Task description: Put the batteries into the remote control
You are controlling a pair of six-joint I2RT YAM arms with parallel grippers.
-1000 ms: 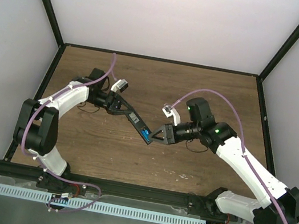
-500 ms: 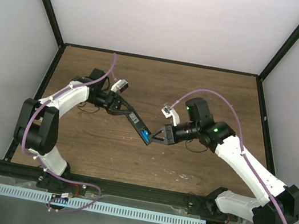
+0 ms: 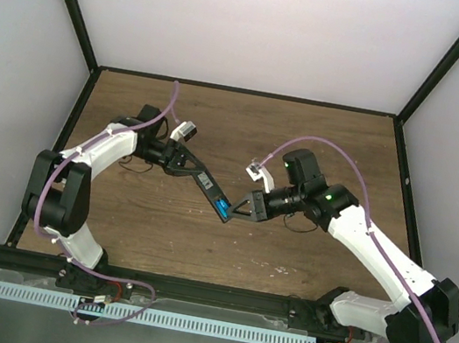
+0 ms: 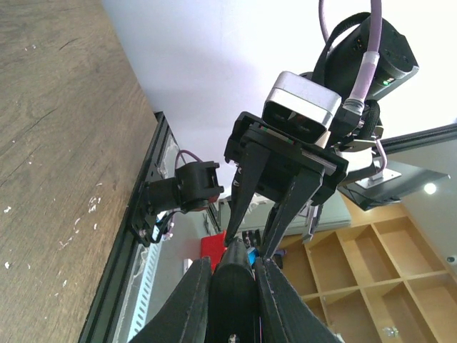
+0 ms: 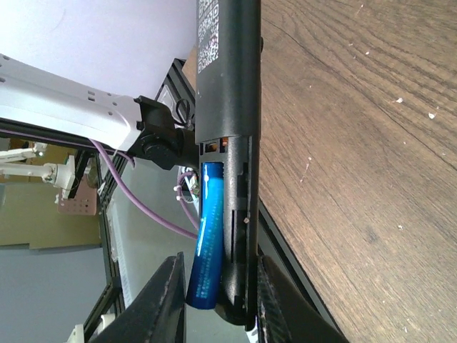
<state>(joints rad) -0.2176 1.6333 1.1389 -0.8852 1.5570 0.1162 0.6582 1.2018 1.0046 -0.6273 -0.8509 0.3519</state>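
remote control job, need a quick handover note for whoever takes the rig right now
Left claw: shut on the remote control, holding it up.
Right claw: fingers either side of the remote's open end and one battery; grip unclear.
Done: that battery lies partly in the remote, near end tilted out.
Left: seat it, then load the second; no other battery in view.

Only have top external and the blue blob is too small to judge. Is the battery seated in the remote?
Observer: No. In the right wrist view the battery has its far end inside the open back of the remote control, and its near end sticks out, not flat.
Operator: Where are the right fingers?
Observer: The right fingers straddle both the battery's near end and the end of the remote control. I can't tell whether they touch.
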